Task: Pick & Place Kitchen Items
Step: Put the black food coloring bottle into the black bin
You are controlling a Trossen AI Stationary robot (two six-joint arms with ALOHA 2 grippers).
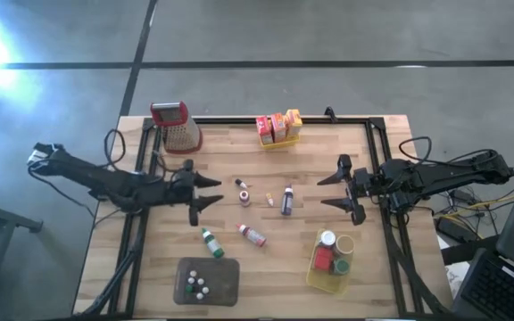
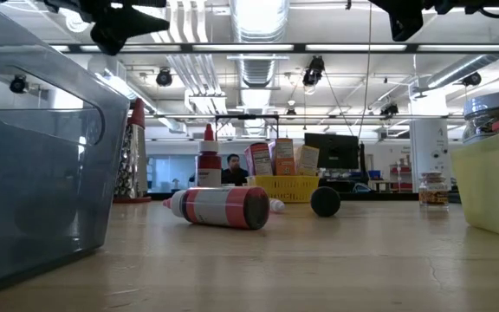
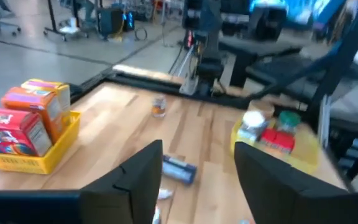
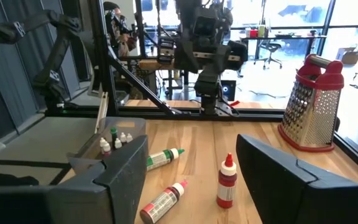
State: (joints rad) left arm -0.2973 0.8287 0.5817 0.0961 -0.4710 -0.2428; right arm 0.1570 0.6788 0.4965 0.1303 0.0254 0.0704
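Your kitchen items sit scattered mid-table between the two arms: a red-capped bottle [image 1: 240, 184] standing, a purple bottle [image 1: 287, 201] just right of it, a green-label bottle [image 1: 211, 242] and a red-label bottle [image 1: 253, 235] both lying on their sides nearer the front edge. A small pale bit [image 1: 269, 200] lies between the red-capped and purple ones — too small to tell what.

Left gripper [image 1: 211, 193] hovers above the table left of the loose bottles, fingers spread, nothing in them. Right gripper [image 1: 335, 192] hovers to the right of the purple bottle, fingers spread too, empty. In the low view both hang high over the wood.

Around them: a grey tray [image 1: 226, 278] at the front left holds several tiny bottles [image 1: 196, 285]. A yellow basket [image 1: 318, 275] at the front right holds a jar, a red block and green-capped things. A second yellow basket [image 1: 278, 142] at the back edge carries small boxes [image 1: 278, 126] — red, orange, yellow. The metal grater [image 1: 178, 126] with a red handle stands at the back left, well clear of the bottles.

Nothing stands between either gripper and the loose bottles. In the low view the red-label bottle [image 2: 221, 207] lies in front, with the dark round bottom of the purple bottle behind it. A person [image 2: 231, 170] sits far back in the room.
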